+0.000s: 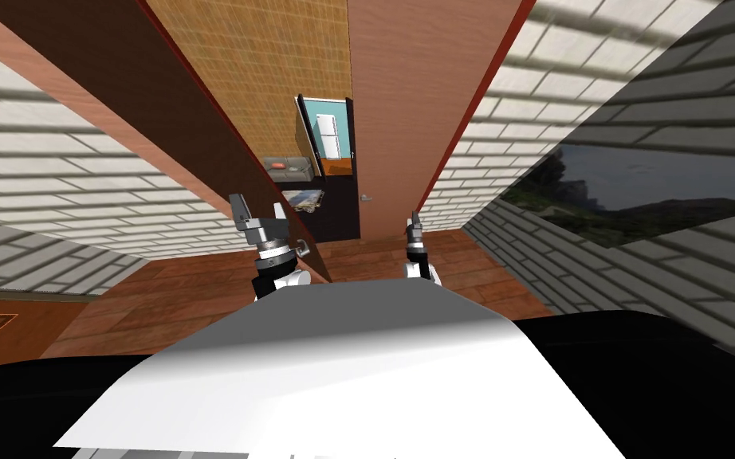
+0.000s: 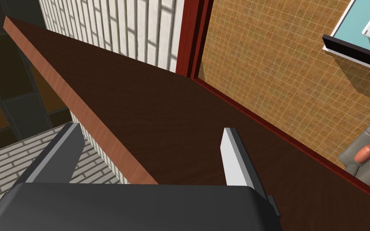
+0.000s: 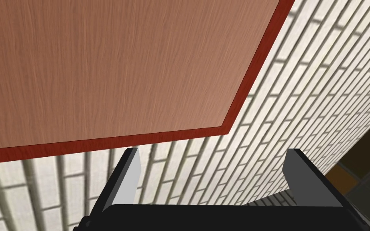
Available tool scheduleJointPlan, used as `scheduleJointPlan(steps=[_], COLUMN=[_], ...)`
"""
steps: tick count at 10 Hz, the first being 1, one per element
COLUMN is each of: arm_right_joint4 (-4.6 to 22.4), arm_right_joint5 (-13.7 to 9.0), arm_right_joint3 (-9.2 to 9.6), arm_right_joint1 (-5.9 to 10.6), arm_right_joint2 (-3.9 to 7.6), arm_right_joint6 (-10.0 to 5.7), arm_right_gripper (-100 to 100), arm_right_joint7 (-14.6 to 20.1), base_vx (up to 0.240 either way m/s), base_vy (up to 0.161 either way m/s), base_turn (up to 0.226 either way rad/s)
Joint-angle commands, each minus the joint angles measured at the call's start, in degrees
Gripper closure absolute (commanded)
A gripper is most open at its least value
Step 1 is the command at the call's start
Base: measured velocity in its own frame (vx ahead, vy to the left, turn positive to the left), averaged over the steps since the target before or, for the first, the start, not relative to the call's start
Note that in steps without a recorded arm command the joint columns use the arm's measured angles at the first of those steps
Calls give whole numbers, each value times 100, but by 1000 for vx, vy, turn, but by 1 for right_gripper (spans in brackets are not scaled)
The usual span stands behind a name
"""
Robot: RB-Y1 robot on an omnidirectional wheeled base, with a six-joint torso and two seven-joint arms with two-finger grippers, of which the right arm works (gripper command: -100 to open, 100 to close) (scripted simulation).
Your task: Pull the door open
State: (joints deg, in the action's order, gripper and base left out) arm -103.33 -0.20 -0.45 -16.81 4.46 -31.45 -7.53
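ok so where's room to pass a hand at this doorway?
Free: the gap between the open dark brown wooden door and the lighter closed panel, and the plank floor by the right gripper. Tight: the left gripper, open, astride that door's pale edge.

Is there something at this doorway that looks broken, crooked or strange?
Nothing looks broken or spilled. The dark door leaf stands swung open toward me, which fits the task. The left pincer is open astride the leaf's edge, gripping nothing. The right pincer is open too.
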Motion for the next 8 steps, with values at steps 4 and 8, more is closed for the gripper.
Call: scheduleJointPlan(steps=[4,8], arm_right_joint4=[798,1483], arm_right_joint5=[-192,-367], arm_right_joint3=[28,51], arm_right_joint1=[288,531], arm_right_joint2=[-1,-13], arm_right_joint6=[-187,-340], arm_right_gripper=[-100,-100], arm_right_joint7=[-87,-156], base_vx=[98,103], base_vy=[-5,-2], base_turn=[40,47])
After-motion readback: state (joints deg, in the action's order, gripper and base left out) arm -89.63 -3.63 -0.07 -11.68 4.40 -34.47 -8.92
